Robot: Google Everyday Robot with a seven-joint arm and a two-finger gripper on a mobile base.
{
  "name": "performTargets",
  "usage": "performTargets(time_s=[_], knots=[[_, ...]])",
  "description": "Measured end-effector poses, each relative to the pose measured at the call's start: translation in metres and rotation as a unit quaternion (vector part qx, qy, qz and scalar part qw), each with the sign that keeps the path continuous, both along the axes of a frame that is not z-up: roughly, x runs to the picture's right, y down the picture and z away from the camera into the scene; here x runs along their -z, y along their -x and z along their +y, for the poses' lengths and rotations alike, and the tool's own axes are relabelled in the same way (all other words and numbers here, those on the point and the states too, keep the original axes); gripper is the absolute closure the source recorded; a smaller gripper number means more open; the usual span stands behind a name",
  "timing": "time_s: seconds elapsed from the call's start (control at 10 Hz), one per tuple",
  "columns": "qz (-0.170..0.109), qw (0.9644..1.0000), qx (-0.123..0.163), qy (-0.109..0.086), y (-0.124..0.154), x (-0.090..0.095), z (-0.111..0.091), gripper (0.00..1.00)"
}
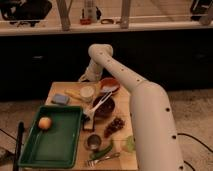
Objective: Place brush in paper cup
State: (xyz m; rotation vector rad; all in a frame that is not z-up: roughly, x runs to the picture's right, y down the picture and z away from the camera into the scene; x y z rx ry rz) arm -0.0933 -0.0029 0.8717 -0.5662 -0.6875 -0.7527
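The brush (98, 104) lies slanted across the dark bowl (107, 109). Its white handle points up right and its dark head (89, 123) rests low left on the table beside the bowl. The paper cup (87, 92), small and cream-white, stands upright just left of the bowl's far edge. My gripper (86, 78) hangs at the end of the white arm, just behind and above the paper cup and apart from the brush. It holds nothing that I can see.
An orange bowl (110, 84) sits behind the dark bowl. A green tray (55, 145) at the left holds an orange fruit (45, 122). Also on the table are a blue sponge (60, 98), dark grapes (115, 125), a metal cup (93, 141), a fork (102, 160) and a green pepper (129, 144).
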Motion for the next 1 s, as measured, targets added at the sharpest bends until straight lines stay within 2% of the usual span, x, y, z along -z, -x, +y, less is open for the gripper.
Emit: performTargets(time_s=[1.0], knots=[[0.000, 1.0000, 0.001, 0.007, -0.0004, -0.0043, 0.0016, 0.20]])
